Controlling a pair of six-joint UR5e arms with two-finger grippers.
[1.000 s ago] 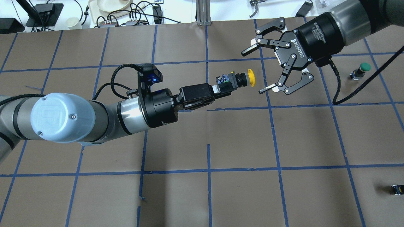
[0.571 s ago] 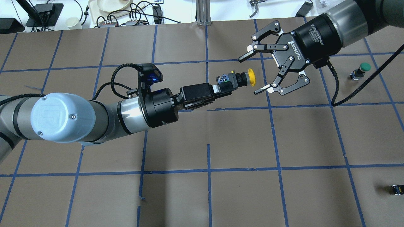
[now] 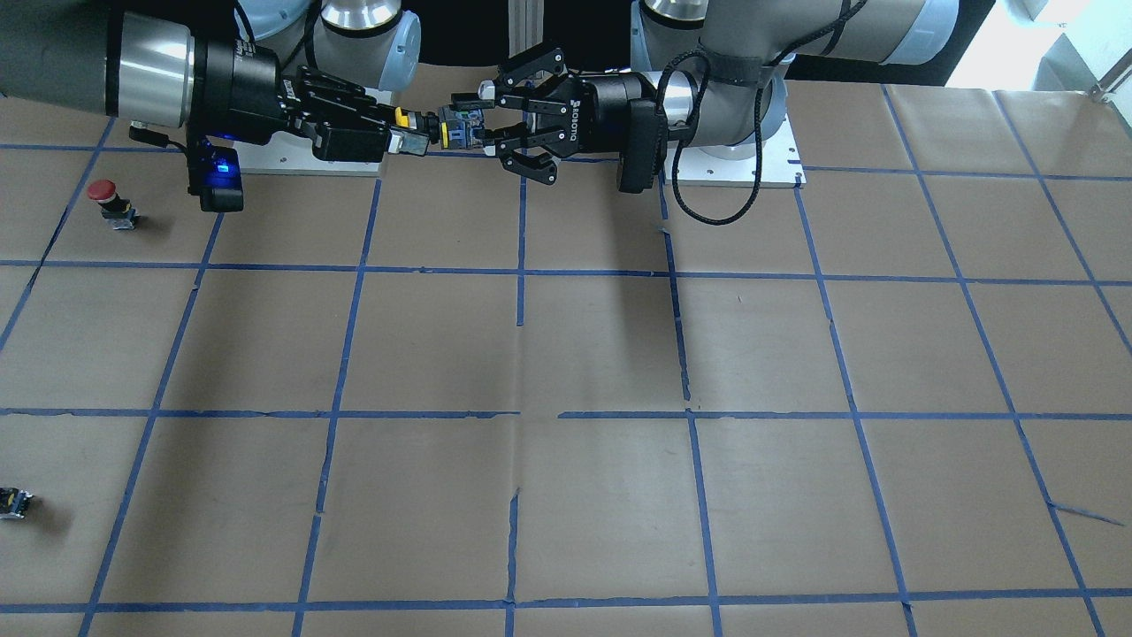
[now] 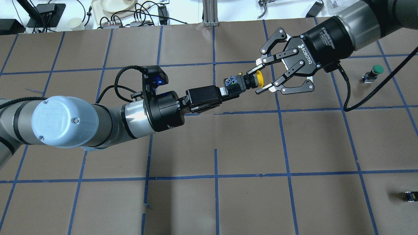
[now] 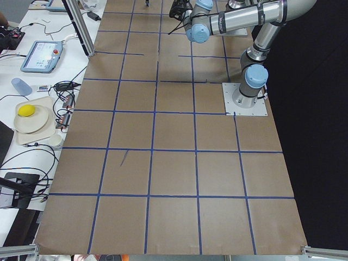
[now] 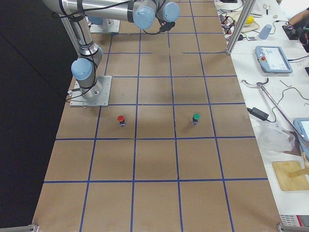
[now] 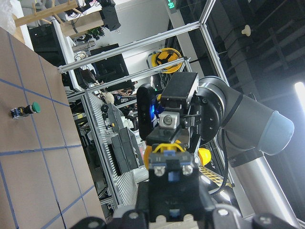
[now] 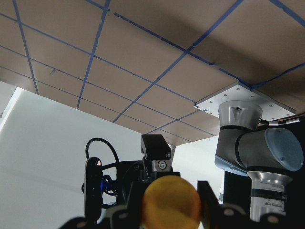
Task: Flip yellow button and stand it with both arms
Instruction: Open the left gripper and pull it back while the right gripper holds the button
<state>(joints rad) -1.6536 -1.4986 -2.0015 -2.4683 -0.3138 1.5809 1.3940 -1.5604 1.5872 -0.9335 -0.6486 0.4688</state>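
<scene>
The yellow button [image 4: 259, 80] is held level in the air, with its cap pointing at my right arm. My left gripper [image 4: 228, 90] is shut on its black-and-grey body [image 4: 236, 83]. My right gripper [image 4: 255, 81] is shut on the cap, with one finger on each side of it. In the front view the button [image 3: 442, 126] sits between the left gripper [image 3: 485, 115] and the right gripper [image 3: 393, 133]. The right wrist view shows the cap [image 8: 171, 202] centred between the fingers. The left wrist view shows the back of the body [image 7: 171, 181].
A green-capped button [image 4: 375, 71] stands on the brown gridded table at the right. A small black-and-yellow block [image 4: 409, 195] lies near the right edge. A red-capped button [image 3: 104, 199] stands near the robot's base. A desk with cables and a plate [image 4: 114, 5] runs along the far edge.
My right gripper has moved left to the yellow cap, and its jaws have narrowed around it. My left arm has held still with the button.
</scene>
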